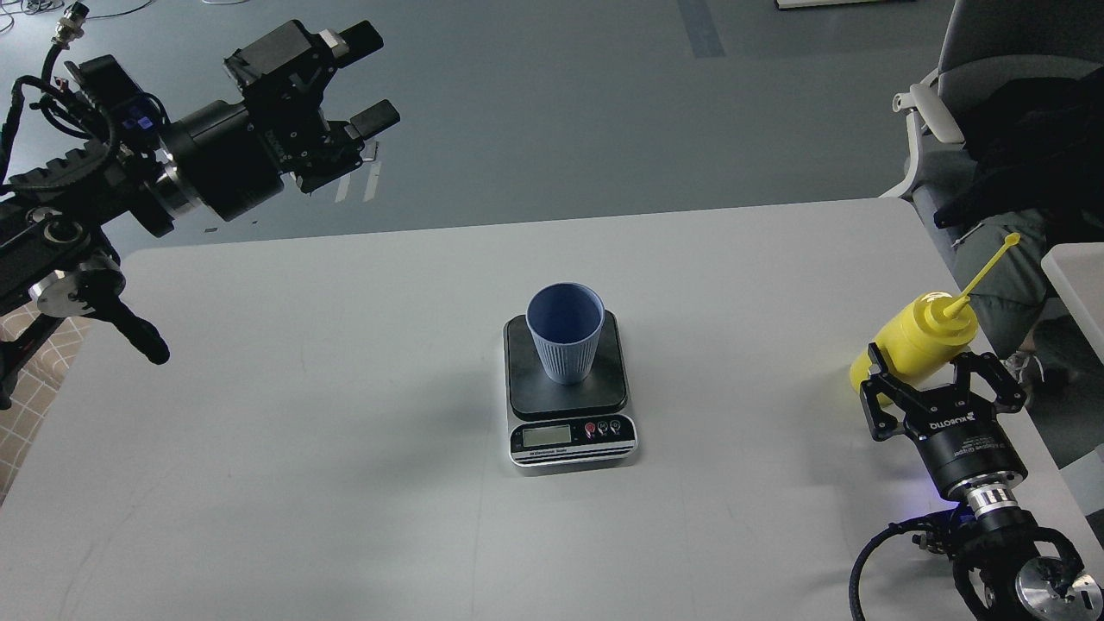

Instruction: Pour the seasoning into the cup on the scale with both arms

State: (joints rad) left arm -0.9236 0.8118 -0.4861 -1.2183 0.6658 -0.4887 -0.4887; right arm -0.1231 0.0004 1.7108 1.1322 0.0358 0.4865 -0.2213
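Observation:
The light-blue ribbed cup [565,332] stands upright on the dark plate of the scale [604,392] at the table's middle. The yellow seasoning bottle [916,345] is at the table's right edge, tilted with its nozzle and cap strap pointing up and right. My right gripper [933,375] is just in front of it, fingers spread wide on either side of its lower body. My left gripper [366,78] is open and empty, held high beyond the table's far left corner, pointing right.
The white table [345,483] ends close to the right of the bottle. A grey chair with dark clothing [1018,112] stands at the back right. A white surface [1078,276] is at the right edge.

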